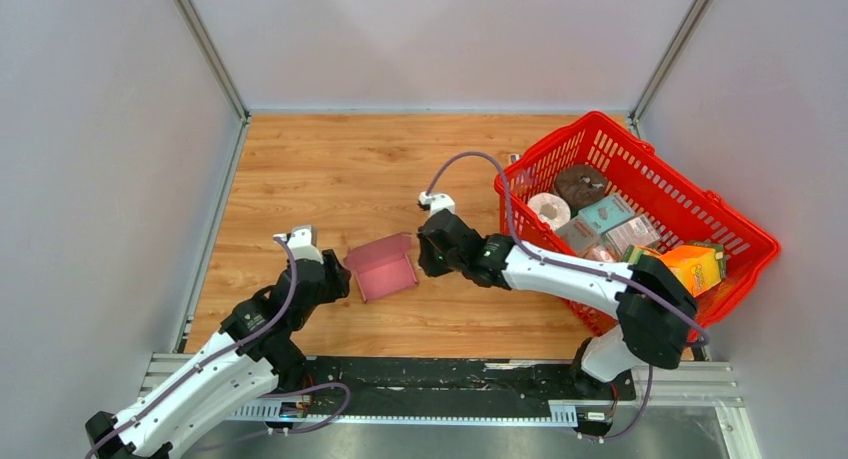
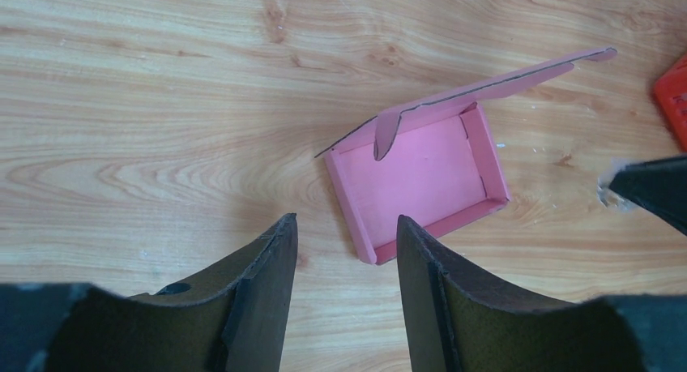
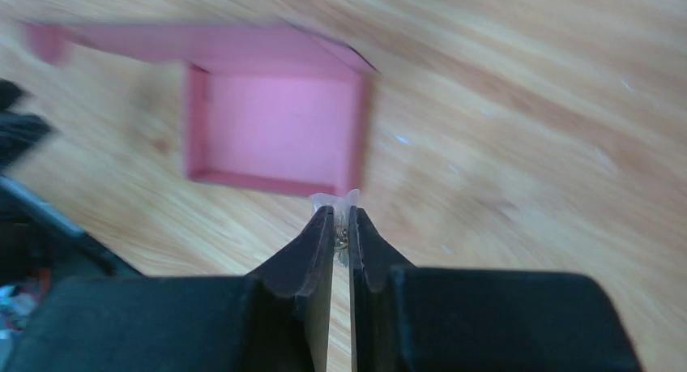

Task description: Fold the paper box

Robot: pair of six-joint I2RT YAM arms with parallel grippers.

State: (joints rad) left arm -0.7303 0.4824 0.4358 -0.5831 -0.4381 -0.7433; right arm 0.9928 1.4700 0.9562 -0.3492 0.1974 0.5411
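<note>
Paper box [image 2: 421, 177] just ahead of left fingers [image 2: 271, 262] — seemingly near right fingers [image 3: 320, 242].

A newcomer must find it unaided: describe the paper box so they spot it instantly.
Start at the wooden tabletop, with a red basket on its right. Left of the basket, on bare wood, lies the paper box. It alone is pink: a shallow open tray with its lid flap raised, unlike the teal box and orange box in the basket.
</note>
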